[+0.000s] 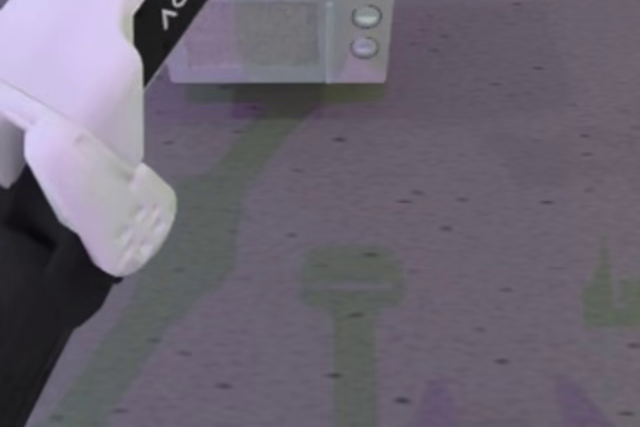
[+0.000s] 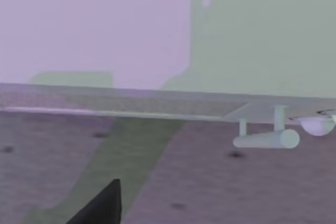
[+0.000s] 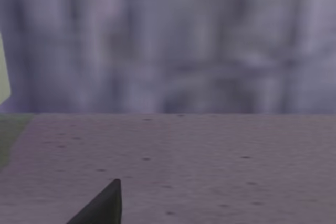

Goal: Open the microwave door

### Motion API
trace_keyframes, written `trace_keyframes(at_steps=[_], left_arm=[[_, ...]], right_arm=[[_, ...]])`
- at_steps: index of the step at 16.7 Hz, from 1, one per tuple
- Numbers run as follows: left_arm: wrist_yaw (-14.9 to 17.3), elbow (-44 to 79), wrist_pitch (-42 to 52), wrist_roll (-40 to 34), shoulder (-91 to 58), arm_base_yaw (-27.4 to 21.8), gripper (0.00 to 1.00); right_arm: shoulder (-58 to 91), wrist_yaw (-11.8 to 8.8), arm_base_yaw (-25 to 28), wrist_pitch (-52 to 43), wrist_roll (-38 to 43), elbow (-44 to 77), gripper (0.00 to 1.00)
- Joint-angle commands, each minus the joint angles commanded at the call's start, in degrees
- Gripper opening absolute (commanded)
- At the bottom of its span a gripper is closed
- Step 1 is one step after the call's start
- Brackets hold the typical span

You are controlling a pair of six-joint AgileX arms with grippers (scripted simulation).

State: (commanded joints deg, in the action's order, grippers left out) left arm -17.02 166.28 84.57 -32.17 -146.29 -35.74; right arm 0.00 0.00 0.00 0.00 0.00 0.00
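Microwave (image 1: 280, 37): I see it at the top centre of the top view, at the table's far edge.
Microwave door (image 1: 265, 35): flat against the front, mesh window showing, shut.
Knobs (image 1: 366, 16): two round silver ones at the door's right.
In the way: my left arm (image 1: 90, 117) fills the upper left and covers the microwave's left top corner.
Handle (image 2: 266, 139): pale bar at lower right of the left wrist view, close.
Writing: "AGILE" on the arm's black strip.
Left gripper: dark fingertip (image 2: 102, 208) only, opening cannot be told, nothing held.
Right gripper: one fingertip (image 3: 102, 207) over bare table (image 3: 210, 156).
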Motion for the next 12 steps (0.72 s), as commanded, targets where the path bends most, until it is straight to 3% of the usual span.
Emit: trace_keyframes(at_steps=[6, 12], left_arm=[[0.15, -1.03, -1.06, 0.24, -0.13, 0.40, 1.00], [0.90, -11.90, -12.93, 1.93, -0.37, 2.05, 1.00]], right_arm=[[0.00, 0.00, 0.00, 0.00, 0.00, 0.00, 1.00], [0.00, 0.00, 0.00, 0.00, 0.00, 0.00, 1.00]])
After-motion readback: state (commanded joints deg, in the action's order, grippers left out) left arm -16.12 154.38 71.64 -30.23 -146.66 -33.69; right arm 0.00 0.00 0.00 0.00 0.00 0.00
